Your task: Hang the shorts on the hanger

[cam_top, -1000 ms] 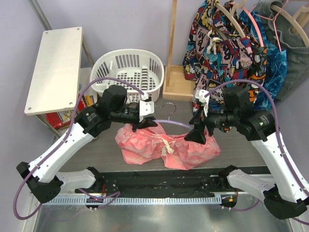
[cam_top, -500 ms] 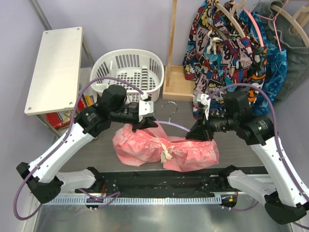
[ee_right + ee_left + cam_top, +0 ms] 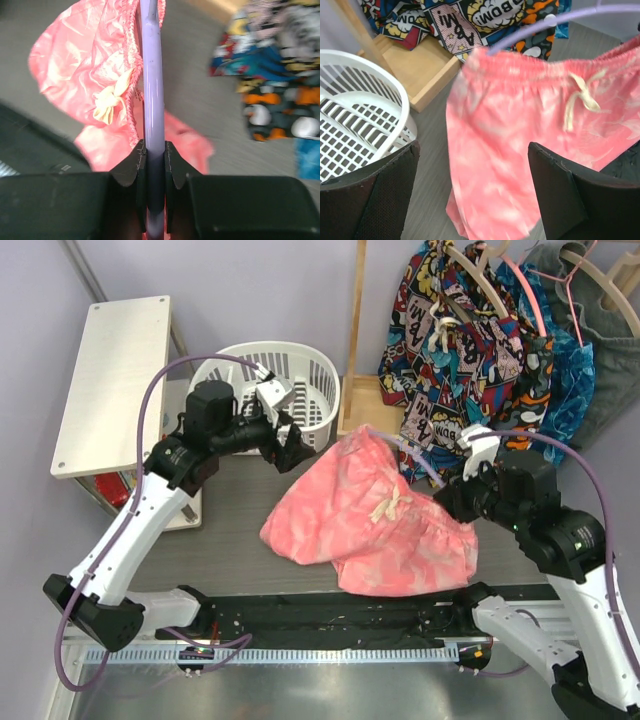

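At centre, shorts (image 3: pixel 370 515): hang by waistband (image 3: pixel 530 67) from hanger (image 3: pixel 151 75), legs trailing toward 6 o'clock.
Handling: likely light, limp, apt to slide along hanger; best taken at the elastic waistband.
Look: coral pink, paler mottling, white drawstring (image 3: pixel 388 505).
Right gripper (image 3: pixel 155 150): clenched on hanger, at 3 o'clock.
Left gripper (image 3: pixel 472 150): released, empty, at 10 o'clock by basket (image 3: pixel 215 365).

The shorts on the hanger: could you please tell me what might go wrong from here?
The right gripper pinches only the thin bar of the hanger, so it may twist or slip. The left gripper is open and clear of the shorts, so they could slide off the hanger. The hanging comic-print clothes nearby might snag it.
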You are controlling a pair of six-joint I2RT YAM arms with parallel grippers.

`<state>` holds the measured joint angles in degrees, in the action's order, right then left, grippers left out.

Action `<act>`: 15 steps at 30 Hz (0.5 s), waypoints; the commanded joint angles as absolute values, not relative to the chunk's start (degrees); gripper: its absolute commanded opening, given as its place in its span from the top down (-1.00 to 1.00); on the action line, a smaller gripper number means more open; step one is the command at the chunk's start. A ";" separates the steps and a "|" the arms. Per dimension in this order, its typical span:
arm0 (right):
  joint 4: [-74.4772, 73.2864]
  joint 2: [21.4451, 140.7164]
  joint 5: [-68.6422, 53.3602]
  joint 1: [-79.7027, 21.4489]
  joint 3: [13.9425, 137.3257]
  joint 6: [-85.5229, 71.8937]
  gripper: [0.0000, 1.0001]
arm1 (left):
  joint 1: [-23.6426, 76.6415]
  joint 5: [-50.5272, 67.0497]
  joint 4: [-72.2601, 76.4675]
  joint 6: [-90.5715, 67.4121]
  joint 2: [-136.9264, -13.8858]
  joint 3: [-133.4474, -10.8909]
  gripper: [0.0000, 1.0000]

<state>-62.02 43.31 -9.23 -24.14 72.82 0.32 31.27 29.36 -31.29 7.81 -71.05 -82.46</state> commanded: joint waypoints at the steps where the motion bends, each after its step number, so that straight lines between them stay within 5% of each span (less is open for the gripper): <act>1: -55.38 49.81 16.57 -23.82 80.41 3.69 0.99 | 30.50 28.21 -27.86 3.17 -70.58 -84.29 -0.77; 3: -54.06 51.76 23.87 -23.64 81.91 6.13 0.98 | 30.50 27.78 -27.86 3.16 -70.31 -83.76 -0.84; 9: -51.68 63.26 21.27 -22.33 95.16 8.35 0.99 | 30.50 26.37 -27.60 3.69 -68.12 -81.21 -0.97; 15: -51.94 79.26 5.90 -9.68 116.52 7.12 0.99 | 30.32 26.63 -27.69 3.87 -66.80 -80.95 -1.00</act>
<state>-59.72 73.06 12.71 -15.75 103.11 7.16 30.39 26.92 -30.13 4.45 -69.25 -81.08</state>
